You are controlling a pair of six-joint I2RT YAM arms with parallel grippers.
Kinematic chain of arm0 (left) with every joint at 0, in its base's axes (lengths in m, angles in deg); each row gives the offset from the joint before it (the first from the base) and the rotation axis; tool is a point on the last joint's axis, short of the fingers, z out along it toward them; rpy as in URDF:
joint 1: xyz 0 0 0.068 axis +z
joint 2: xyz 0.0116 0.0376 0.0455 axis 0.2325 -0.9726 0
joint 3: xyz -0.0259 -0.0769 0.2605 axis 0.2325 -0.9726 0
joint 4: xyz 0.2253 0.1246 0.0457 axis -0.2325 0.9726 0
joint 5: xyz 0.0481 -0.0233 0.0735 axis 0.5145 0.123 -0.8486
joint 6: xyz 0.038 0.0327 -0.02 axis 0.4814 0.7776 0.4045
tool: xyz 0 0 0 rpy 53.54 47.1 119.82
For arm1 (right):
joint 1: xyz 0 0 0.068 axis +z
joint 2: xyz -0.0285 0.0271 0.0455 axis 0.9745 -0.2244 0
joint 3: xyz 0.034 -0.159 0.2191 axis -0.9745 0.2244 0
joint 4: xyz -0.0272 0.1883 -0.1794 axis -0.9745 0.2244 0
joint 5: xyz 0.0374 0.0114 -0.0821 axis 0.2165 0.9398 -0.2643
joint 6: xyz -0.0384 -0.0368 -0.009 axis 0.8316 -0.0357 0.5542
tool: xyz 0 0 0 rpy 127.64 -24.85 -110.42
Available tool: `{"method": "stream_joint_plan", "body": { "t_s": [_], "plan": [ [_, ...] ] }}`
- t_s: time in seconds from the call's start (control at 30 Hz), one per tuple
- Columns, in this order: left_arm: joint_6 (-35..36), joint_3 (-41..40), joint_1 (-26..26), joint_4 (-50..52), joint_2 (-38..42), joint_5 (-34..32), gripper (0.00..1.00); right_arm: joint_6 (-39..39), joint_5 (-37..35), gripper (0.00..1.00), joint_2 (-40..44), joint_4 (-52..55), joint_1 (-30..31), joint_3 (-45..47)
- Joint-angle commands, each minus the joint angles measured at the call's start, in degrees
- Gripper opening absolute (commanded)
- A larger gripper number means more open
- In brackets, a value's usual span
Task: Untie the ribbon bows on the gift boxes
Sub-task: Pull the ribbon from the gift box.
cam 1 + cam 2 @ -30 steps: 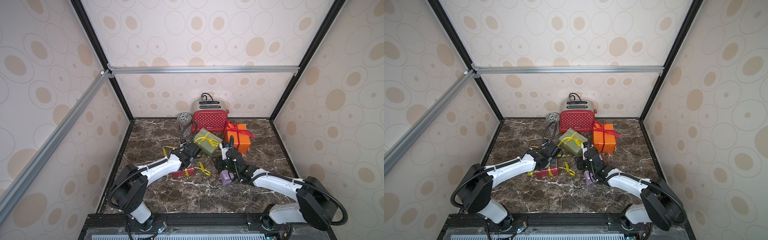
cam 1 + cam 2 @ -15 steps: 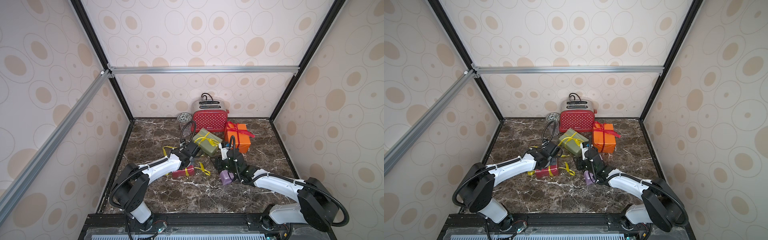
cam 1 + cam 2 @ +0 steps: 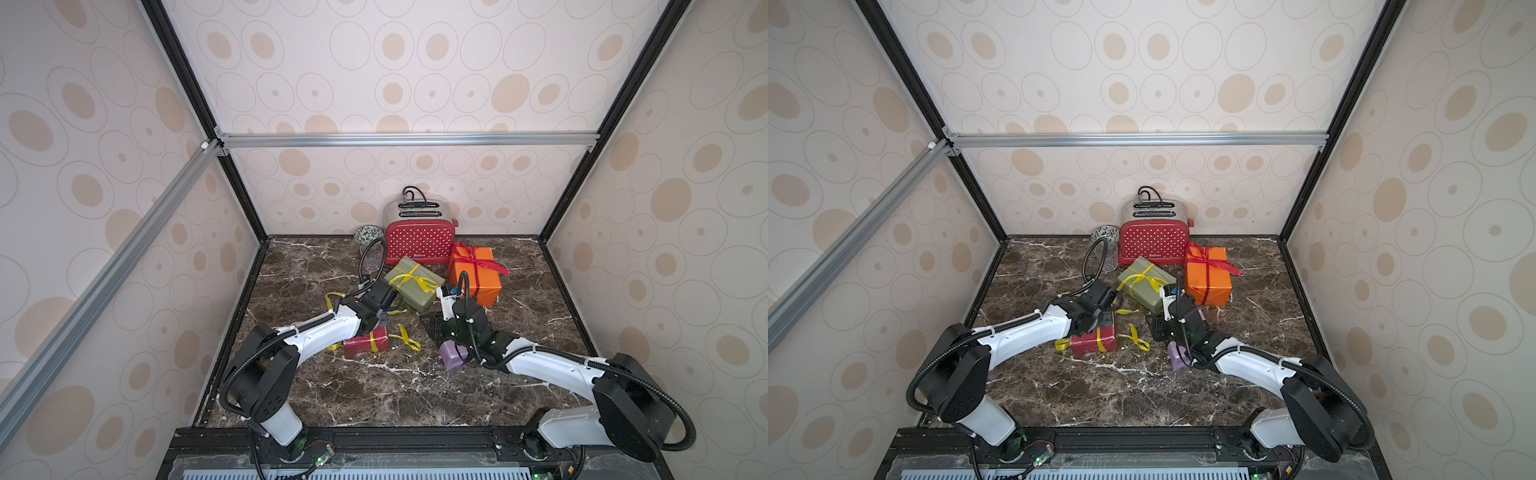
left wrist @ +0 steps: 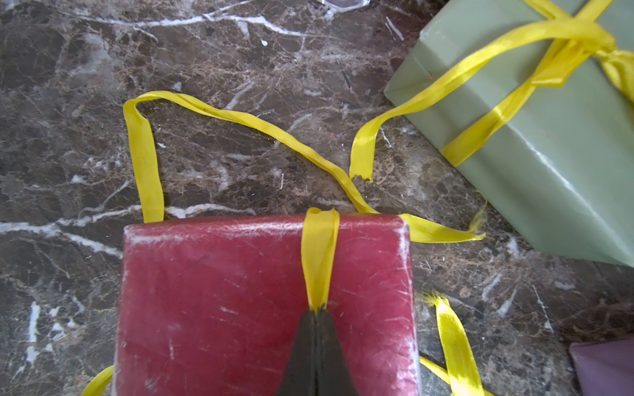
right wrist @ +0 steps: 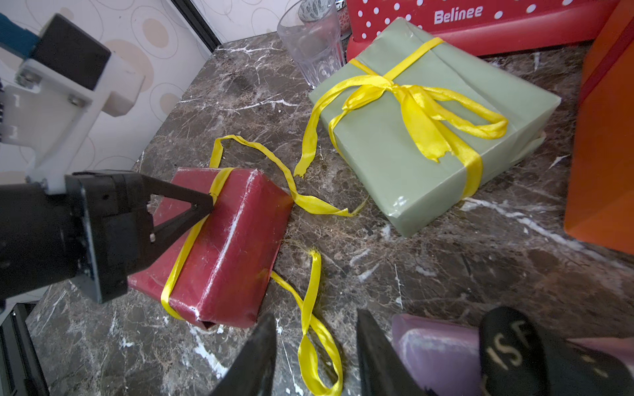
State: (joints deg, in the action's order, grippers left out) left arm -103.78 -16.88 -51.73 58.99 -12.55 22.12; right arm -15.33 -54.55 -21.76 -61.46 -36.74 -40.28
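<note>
Left gripper [image 4: 317, 312] is clamped on the yellow ribbon [image 4: 319, 247] across the dark red box [image 4: 223, 291], near the olive green box [image 4: 549, 137]; right gripper [image 5: 315, 317] is held w/ jaws apart, empty. Risk — box gets dragged w/ ribbon, as it isn't pinned.

Both top views look steeply down from high at the front, over the whole brown marble tabletop [image 3: 374, 395] [image 3: 1121, 395]. The left wrist camera sits close above the dark red paper-wrapped rectangular box [image 4: 223, 291]; the right wrist camera, low, shares that box [image 5: 233, 240].
</note>
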Motion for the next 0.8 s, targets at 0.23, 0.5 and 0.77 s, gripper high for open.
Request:
{"method": "stream_joint_plan", "body": {
  "t_s": [0.23, 0.5, 0.77],
  "plan": [
    [2.6, 0.1, 0.3, -2.2, 2.4, 4.6, 0.0, -0.5, 1.7, 0.39, -3.3, 1.5, 0.4, -2.9],
    [3.4, -0.1, 0.2, -3.1, 7.0, 4.4, 0.0, -0.2, 4.7, 0.39, -6.8, 4.2, 0.4, -5.9],
    [4.6, 0.4, 0.2, -1.9, 10.0, 4.9, 0.0, 0.1, 7.5, 0.39, -9.5, 5.8, 0.4, -8.0]
  ]
}}
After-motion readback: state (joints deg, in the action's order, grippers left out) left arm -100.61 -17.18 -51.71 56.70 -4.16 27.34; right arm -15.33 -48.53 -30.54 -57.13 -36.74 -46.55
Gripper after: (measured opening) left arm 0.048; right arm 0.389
